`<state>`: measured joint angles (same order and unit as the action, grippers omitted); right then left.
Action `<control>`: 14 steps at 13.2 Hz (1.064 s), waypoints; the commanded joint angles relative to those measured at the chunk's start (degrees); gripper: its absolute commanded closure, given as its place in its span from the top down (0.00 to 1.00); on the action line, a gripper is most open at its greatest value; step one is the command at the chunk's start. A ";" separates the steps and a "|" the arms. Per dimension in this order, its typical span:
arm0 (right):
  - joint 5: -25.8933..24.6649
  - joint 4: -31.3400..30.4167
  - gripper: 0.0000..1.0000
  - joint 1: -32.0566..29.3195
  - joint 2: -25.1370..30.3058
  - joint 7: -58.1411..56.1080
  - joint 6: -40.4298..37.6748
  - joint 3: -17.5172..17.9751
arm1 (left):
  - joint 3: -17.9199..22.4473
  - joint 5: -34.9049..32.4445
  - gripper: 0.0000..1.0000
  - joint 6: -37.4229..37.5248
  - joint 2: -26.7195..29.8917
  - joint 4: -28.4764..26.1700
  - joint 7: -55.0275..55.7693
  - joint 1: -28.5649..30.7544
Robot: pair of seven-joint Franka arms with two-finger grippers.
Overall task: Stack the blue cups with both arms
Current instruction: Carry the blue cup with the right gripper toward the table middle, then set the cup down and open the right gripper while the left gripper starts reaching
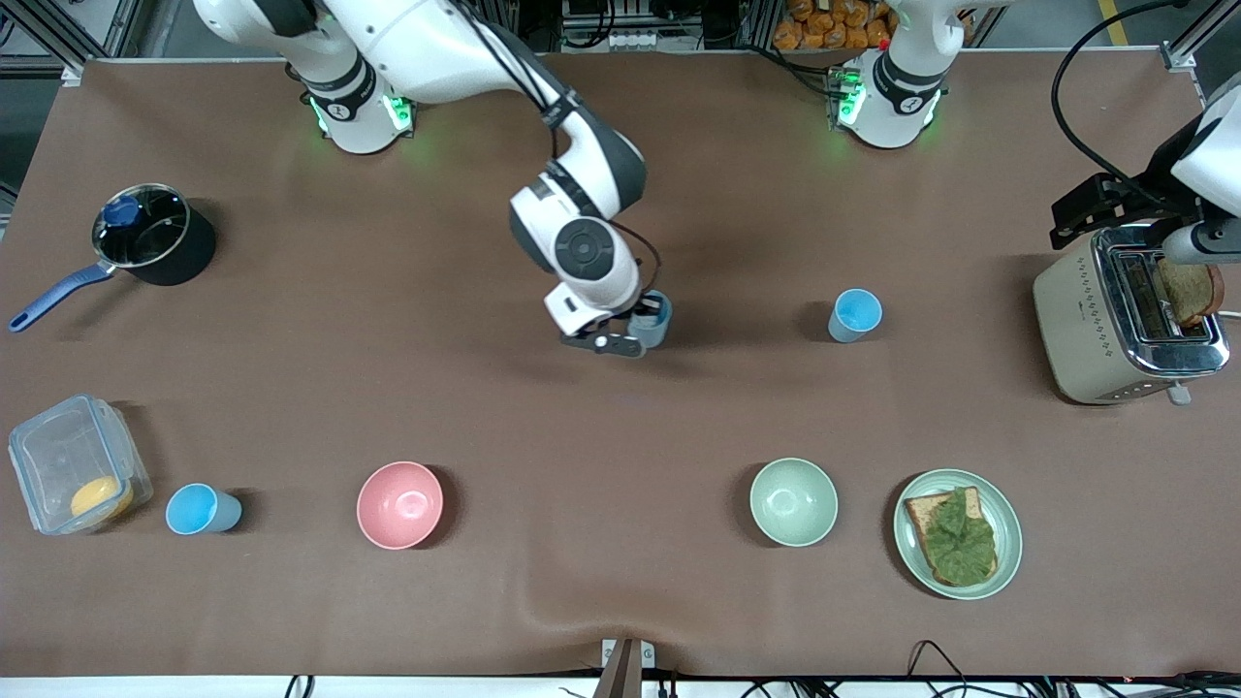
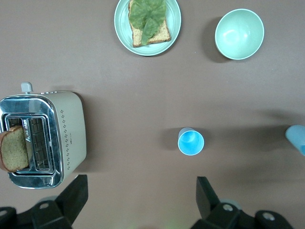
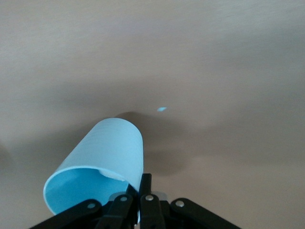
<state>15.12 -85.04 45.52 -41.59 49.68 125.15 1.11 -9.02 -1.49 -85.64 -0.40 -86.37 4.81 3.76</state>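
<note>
Right gripper (image 1: 648,328) over mid-table, jaws clamped on rim of blue cup (image 1: 652,320); carry level, centre over standing cup (image 1: 855,315) toward left arm's end, lower straight. Left gripper (image 2: 138,198) gaping above toaster (image 1: 1125,325), waits.

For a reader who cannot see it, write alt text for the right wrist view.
The right gripper, shut on the rim of a blue cup, holds it tilted above a bare brown table.
</note>
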 commanded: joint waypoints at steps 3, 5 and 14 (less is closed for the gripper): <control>8.77 3.83 0.00 3.61 -3.32 1.30 4.83 -0.76 | -0.38 0.96 1.00 0.03 0.04 0.41 0.29 0.20; 9.40 4.18 0.00 4.23 -4.02 1.39 6.15 -0.76 | -0.38 0.79 1.00 0.03 0.04 0.41 0.29 0.29; 13.36 4.88 1.00 2.66 -2.71 0.60 8.99 -0.93 | -0.82 0.96 1.00 -0.58 -0.13 0.68 -0.15 -0.42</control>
<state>27.09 -81.59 49.49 -45.33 50.42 136.68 0.68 -9.60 -1.49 -85.82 -0.40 -86.33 4.81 3.13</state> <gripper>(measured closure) 0.344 0.000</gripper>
